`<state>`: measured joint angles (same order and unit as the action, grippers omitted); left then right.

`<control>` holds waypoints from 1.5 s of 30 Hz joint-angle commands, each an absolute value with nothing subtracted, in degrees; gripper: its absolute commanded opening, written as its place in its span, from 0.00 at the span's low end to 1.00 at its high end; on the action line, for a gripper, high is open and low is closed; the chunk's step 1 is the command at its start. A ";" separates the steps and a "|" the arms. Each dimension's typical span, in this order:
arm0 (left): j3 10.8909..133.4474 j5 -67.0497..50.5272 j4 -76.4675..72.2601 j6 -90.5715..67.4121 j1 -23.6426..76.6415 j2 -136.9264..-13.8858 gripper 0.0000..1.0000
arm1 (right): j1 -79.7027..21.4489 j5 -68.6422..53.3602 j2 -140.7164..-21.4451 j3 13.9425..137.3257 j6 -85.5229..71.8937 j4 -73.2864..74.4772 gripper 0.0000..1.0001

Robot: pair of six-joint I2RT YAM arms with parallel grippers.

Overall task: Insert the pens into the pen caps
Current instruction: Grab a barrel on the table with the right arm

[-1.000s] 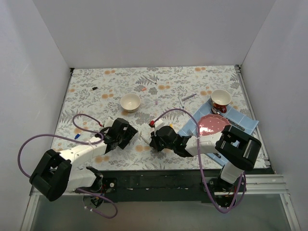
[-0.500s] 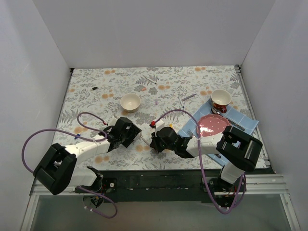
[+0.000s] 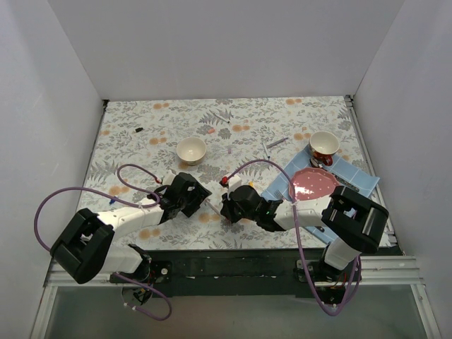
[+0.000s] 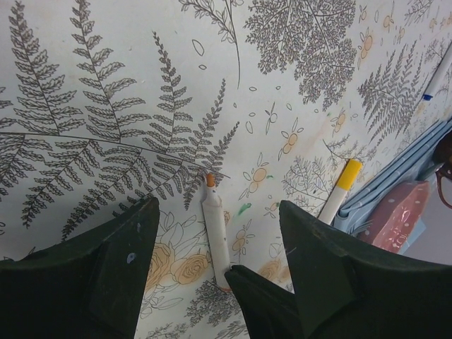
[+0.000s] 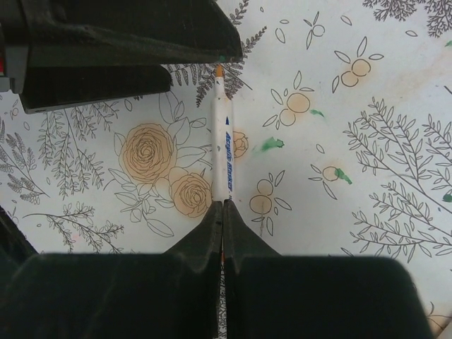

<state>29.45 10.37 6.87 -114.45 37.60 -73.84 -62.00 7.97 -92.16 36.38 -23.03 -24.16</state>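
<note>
Right gripper is shut empty over an uncapped pen; left gripper is spread around its tip.
The right gripper (image 5: 222, 206), low centre of its wrist view, is pressed together, empty, above the pale barrel of an orange-tipped pen (image 5: 221, 148) that points up-frame over the flowered cloth (image 5: 353, 176). The left gripper (image 4: 217, 212) stands spread, one finger on either side of the tip, holding nothing. No cap shows nearby, so this looks like reaching for the pen. Next, a cap must be fetched and lined up with the tip.

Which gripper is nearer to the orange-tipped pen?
Right. The right gripper is shut empty over the pen at its rear end. The left gripper is open around its tip, without touching.
</note>
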 commanded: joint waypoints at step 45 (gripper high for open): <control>29.27 12.58 14.60 -119.01 38.14 -64.51 0.71 | -73.48 22.06 -92.83 42.19 -25.14 -9.48 0.01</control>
<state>28.45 13.91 15.40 -114.45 38.00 -66.08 -73.34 24.58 -95.85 45.45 -24.93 -8.05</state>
